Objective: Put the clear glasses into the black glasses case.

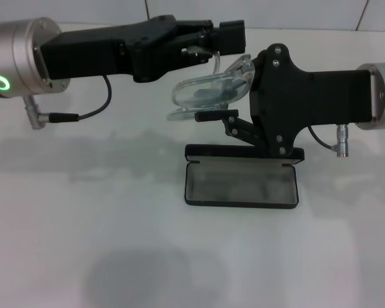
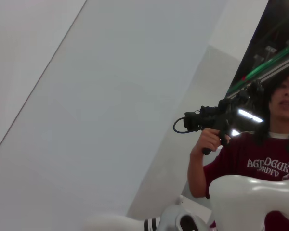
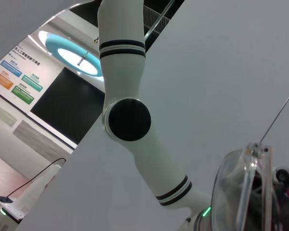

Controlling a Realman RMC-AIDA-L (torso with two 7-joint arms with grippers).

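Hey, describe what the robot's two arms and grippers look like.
Both arms end in silver metal cylinders carrying angular matte black grippers. The left gripper side has a glowing green ring light and a thin black cable. The right gripper shows silver screws and a small metal connector.

The transparent, colourless plastic wraparound glasses (image 1: 208,90) are held in the air at upper centre of the frame, between the two black grippers. The left gripper (image 1: 212,40) is reached in from the upper left, the right gripper (image 1: 226,102) from the right, its fingers closed on the lens. Directly below, the flat rectangular matte black glasses case (image 1: 242,176) is laid open on the white table (image 1: 83,231), grey lining exposed.
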